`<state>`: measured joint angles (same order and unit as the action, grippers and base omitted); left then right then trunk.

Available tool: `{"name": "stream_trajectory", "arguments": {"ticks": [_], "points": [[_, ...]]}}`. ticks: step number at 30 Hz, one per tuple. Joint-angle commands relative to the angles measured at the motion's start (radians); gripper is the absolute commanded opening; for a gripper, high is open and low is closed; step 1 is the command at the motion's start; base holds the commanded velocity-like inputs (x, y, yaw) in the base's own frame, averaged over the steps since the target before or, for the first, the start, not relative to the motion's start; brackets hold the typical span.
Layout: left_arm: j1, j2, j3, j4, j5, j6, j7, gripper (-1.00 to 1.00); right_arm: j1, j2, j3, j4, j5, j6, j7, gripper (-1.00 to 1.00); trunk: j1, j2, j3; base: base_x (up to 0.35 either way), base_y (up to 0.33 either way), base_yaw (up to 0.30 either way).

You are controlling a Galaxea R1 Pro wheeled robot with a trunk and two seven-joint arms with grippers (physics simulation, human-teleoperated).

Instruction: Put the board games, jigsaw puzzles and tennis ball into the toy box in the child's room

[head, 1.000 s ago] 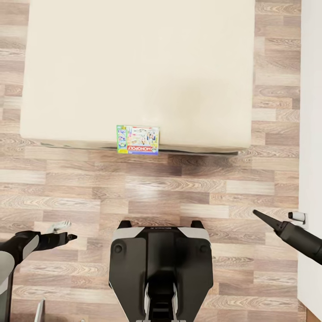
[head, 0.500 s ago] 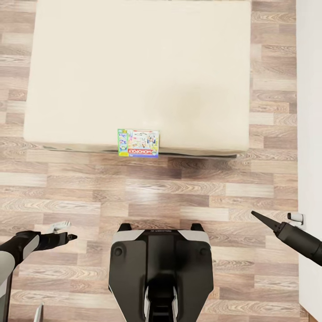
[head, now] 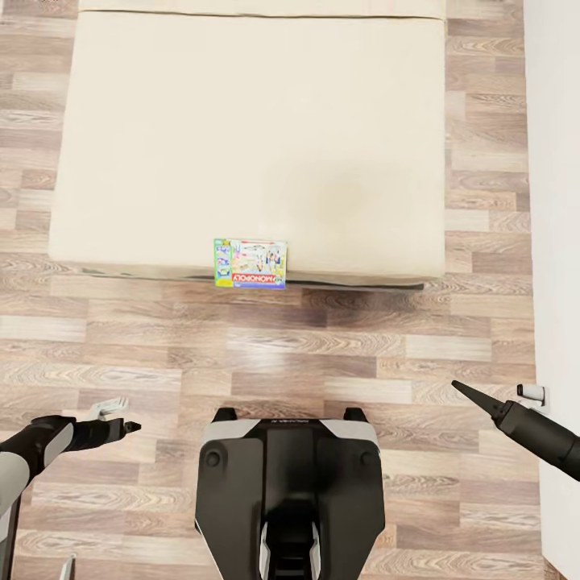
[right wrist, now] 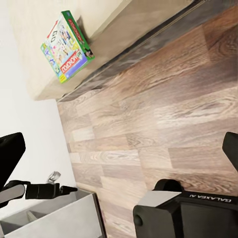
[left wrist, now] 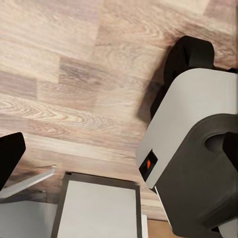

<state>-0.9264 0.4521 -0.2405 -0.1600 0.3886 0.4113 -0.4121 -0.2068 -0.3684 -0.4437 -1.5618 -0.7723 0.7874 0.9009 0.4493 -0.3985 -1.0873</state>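
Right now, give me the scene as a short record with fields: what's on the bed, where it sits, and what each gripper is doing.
surface: bed, beige mattress, wood floor around it
item on bed: one multicoloured board game, reading MONOPOLY
item position: lying flat at the bed's near edge, slightly overhanging
left gripper: open, empty, over the floor
right gripper: empty, over the floor near the white wall; open or shut unclear
robot base: on the floor, apart from the bed

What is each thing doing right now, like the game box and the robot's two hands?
Monopoly board game: lying flat at the bed's near edge, overhanging it slightly, not held.
Bed: bare mattress, only the game on it.
Left gripper: open, empty, over the floor.
Right gripper: empty, over the floor; open, going by the right wrist view.
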Motion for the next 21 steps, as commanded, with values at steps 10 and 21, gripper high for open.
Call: {"name": "stream_trajectory", "arguments": {"ticks": [10, 21], "points": [[0.0, -0.006, -0.008, -0.002, 0.01, 0.006, 0.004, 1.0, 0.0, 0.0, -0.002, 0.001, 0.0, 0.004, 0.0, 1.0, 0.001, -0.001, 0.016, 0.0, 0.0, 0.0], [0.0, -0.021, -0.009, -0.001, 0.009, 0.006, 0.009, 1.0, 0.0, 0.033, -0.003, 0.003, 0.072, 0.003, 0.001, 1.0, 0.001, -0.001, 0.034, 0.0, 0.0, 0.0]]}}
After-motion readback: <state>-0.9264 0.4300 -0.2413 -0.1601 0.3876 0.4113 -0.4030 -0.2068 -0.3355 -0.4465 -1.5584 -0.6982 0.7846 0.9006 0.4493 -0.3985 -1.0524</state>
